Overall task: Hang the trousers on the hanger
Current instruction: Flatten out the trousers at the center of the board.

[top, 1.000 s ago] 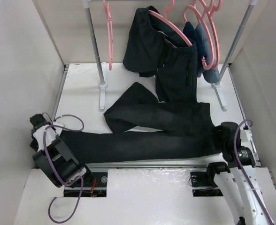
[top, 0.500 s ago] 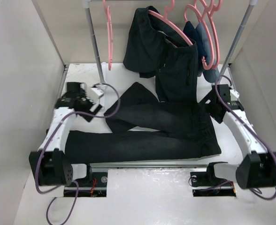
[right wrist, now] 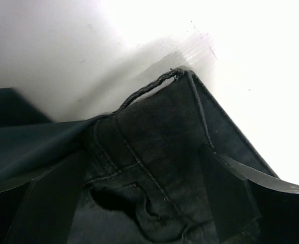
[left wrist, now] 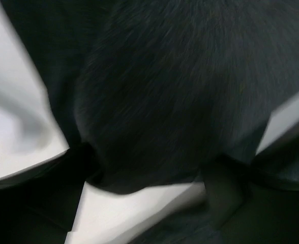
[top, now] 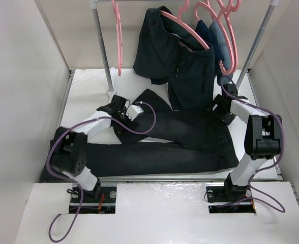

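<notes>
Left arm (top: pixel 91 124) and right arm (top: pixel 246 109) swung inward onto trousers (top: pixel 165 152).

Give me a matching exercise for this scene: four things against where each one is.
1 trousers
2 shorter black garment
3 left gripper
4 right gripper

A hanging at the back
B over a trouser leg
C lying flat on the table
D at the trousers' waistband corner

Pairs: 1-C, 2-A, 3-B, 4-D

place: robot lab cell | cues: white panel walls (top: pixel 22 91), white table (top: pixel 86 96), clothes rack (top: pixel 102 46), pink hangers (top: pixel 119 40), two bolted-down arms (top: pixel 91 124)
</notes>
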`<control>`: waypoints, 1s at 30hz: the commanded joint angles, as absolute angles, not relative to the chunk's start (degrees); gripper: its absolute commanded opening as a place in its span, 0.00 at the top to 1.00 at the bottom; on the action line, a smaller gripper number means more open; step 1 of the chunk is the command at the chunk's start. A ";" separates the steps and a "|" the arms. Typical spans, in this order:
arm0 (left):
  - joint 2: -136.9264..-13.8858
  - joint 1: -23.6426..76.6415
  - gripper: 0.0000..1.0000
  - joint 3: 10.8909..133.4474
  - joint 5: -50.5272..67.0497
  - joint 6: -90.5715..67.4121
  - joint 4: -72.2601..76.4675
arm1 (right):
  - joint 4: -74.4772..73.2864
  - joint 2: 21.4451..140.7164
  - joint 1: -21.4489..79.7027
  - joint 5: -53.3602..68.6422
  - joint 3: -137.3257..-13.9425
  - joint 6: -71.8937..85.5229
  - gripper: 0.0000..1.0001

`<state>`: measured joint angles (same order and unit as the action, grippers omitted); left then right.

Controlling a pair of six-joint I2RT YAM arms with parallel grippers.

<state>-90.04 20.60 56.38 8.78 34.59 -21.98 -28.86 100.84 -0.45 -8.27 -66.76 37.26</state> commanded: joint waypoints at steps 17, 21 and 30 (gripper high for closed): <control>-67.60 31.71 0.69 56.27 12.03 53.43 -55.62 | -26.80 81.04 -2.20 -12.48 -53.79 37.71 1.00; -62.67 36.91 0.18 54.40 12.66 53.62 -54.78 | -26.19 76.21 -0.62 -12.64 -52.21 34.37 1.00; -73.64 23.82 0.16 59.76 17.14 31.57 -33.59 | -25.94 59.61 5.97 -23.12 -50.99 32.78 1.00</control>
<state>-70.00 26.65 57.21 14.66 40.36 -41.52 -28.91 66.87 5.13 -17.28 -51.70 34.00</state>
